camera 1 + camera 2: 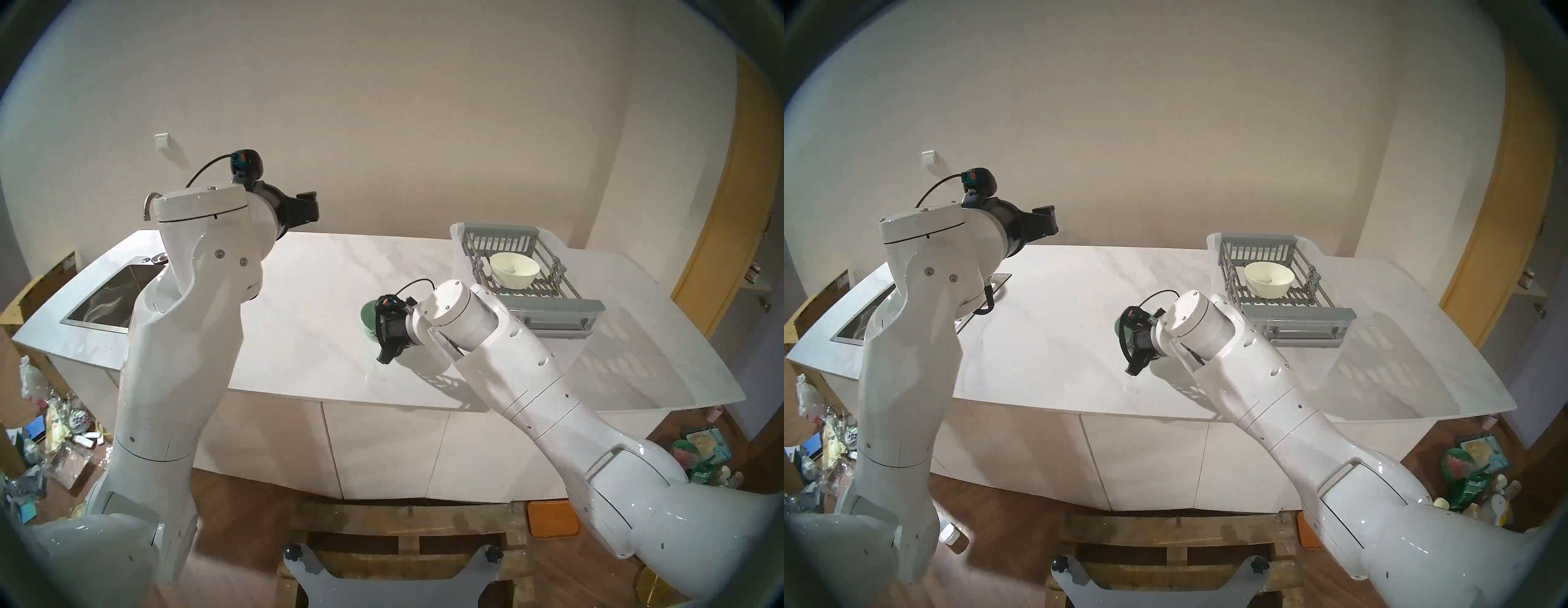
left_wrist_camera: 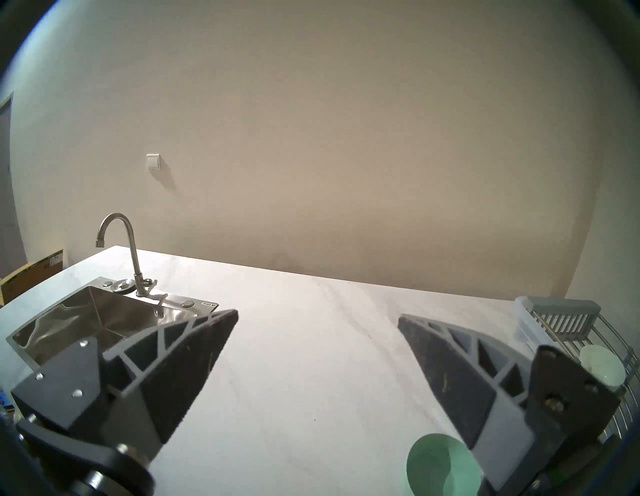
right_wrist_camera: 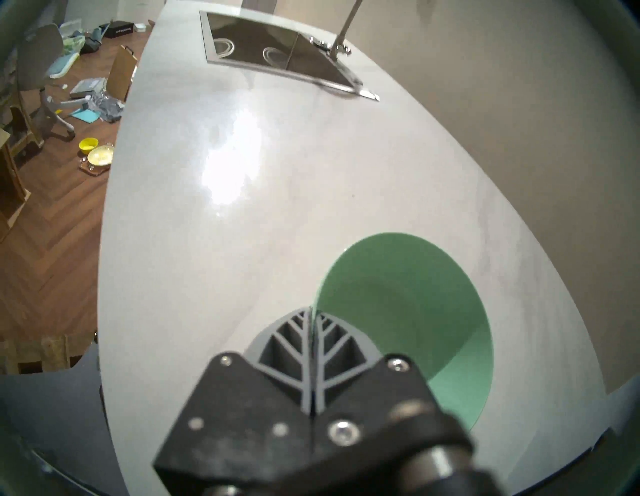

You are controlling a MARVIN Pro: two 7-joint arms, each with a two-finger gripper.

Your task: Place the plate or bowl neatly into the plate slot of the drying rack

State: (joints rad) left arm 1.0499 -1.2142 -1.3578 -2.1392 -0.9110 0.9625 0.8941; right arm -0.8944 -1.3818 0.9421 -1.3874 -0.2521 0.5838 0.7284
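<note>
My right gripper [image 3: 313,320] is pinched tight on the rim of the green bowl [image 3: 405,304], one finger inside the wall and one outside, so the bowl hangs tipped on edge instead of sitting flat. That suits the job, I judge: a bowl carried edge-on can go down between the teeth of the plate slot [image 1: 528,288] rather than lying across them. From the head camera the bowl shows as a green crescent beyond the gripper, over the middle of the counter [image 1: 322,271], well short of the rack [image 1: 551,312]; whether it is quite clear of the surface I cannot tell. The rack sits at the counter's far right, and a cream bowl [image 1: 514,268] already sits flat in the basket, so I reckon the free teeth beside it are where the green one belongs. My left gripper [image 2: 317,346] hangs high near the sink [image 2: 90,318], fingers spread wide and holding nothing, kept out of the carrying arm's way.
</note>
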